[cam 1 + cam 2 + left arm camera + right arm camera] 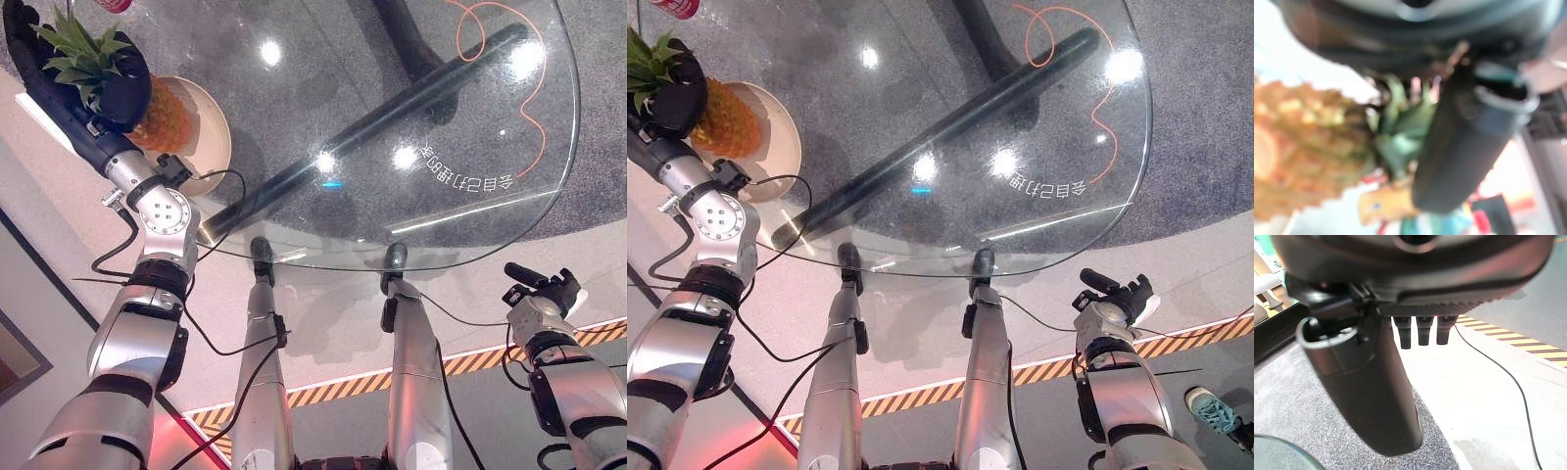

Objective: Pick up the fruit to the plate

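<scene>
- The left robot hand (116, 83) is up at the far left corner of the glass bench (441, 211), fingers curled round the pineapple (162, 116) where the green crown meets the fruit.
- The pineapple sits over the cream plate (211, 137), body lying across it; I judge it is resting on the plate or very nearly, though from this angle I cannot be sure it is fully down.
- In the left wrist view the thumb (1459, 147) crosses in front of the leaves (1400, 132) with the scaly fruit just beside it, so the hold is at the neck, not the body.
- To finish well, I would say: settle the fruit until its weight is on the plate, keep it toward the middle so it cannot roll off the rim, then loosen the fingers slowly and draw the hand away along the crown, not sideways, since the spiky leaves could snag and drag the fruit with them.
- The right robot hand (1115, 292) hangs idle beyond the near edge of the bench, low on the right; its wrist view shows the fingers (1422, 330) relaxed and nothing in them.
- Writing: a line of white characters is printed on the glass (468, 174), appearing upside down from here, and I will not try to read it.
- A red can (671, 6) stands at the far edge; its label is too cropped to make out.
</scene>
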{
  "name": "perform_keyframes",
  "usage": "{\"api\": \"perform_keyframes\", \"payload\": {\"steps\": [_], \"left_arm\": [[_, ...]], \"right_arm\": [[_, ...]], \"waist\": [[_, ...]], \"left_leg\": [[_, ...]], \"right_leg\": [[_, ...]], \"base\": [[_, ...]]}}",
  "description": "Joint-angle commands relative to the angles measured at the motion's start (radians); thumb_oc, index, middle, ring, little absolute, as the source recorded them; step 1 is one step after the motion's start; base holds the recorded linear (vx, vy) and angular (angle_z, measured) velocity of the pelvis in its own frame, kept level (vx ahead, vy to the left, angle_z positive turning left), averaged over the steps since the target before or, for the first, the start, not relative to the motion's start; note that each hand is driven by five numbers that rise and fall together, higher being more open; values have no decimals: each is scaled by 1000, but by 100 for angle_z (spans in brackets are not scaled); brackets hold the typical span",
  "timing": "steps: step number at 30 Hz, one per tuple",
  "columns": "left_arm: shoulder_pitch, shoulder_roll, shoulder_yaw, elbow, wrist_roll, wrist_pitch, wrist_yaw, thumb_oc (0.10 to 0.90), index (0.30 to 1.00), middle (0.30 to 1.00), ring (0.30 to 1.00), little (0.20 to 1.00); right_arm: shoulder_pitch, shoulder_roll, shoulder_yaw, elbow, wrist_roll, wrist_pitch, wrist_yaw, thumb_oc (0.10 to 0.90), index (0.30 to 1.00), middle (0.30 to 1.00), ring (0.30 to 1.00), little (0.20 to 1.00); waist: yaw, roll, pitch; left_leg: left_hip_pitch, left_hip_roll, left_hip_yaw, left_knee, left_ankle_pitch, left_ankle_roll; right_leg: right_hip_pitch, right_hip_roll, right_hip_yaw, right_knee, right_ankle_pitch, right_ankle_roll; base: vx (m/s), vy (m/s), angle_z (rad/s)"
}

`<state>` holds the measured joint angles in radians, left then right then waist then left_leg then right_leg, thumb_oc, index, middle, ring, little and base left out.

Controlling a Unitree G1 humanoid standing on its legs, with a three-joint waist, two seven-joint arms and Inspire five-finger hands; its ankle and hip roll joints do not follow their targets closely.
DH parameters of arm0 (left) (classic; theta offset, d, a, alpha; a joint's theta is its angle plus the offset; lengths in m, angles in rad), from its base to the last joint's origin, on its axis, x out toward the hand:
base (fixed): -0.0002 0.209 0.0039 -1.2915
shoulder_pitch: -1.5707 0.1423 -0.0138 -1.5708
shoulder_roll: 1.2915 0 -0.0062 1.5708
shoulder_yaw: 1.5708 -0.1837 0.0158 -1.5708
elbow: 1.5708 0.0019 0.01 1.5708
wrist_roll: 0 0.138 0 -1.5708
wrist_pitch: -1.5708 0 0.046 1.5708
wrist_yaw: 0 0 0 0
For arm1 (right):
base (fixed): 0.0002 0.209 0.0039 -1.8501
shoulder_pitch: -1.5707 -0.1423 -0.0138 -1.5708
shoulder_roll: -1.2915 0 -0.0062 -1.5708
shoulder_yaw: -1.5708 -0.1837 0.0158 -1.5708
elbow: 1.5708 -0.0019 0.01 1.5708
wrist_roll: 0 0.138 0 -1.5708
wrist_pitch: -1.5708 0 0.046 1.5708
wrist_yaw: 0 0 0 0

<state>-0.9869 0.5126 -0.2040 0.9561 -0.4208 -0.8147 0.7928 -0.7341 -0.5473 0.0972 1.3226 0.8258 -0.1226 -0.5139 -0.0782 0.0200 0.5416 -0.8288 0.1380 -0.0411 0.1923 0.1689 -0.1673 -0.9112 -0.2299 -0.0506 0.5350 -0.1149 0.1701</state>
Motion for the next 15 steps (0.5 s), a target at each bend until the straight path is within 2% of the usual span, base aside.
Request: {"api": "perform_keyframes", "payload": {"steps": [1,15], "left_arm": [[-71,36,31,-47,-1,-121,-2,800,900,900,900,900],[-5,5,44,-82,2,-123,-9,800,900,900,900,900]], "right_arm": [[33,-2,-4,21,-7,-38,-64,800,900,900,900,900],[34,6,-15,16,-9,-42,-76,800,900,900,900,900]], "waist": [[41,-76,-22],[56,-74,-22]], "left_leg": [[9,-79,37,77,-123,60],[17,-86,24,63,-117,63]], "right_leg": [[98,128,-55,-237,142,-61],[108,129,-59,-245,147,-59]], "base": [[0,0,0],[-5,-1,0]]}}
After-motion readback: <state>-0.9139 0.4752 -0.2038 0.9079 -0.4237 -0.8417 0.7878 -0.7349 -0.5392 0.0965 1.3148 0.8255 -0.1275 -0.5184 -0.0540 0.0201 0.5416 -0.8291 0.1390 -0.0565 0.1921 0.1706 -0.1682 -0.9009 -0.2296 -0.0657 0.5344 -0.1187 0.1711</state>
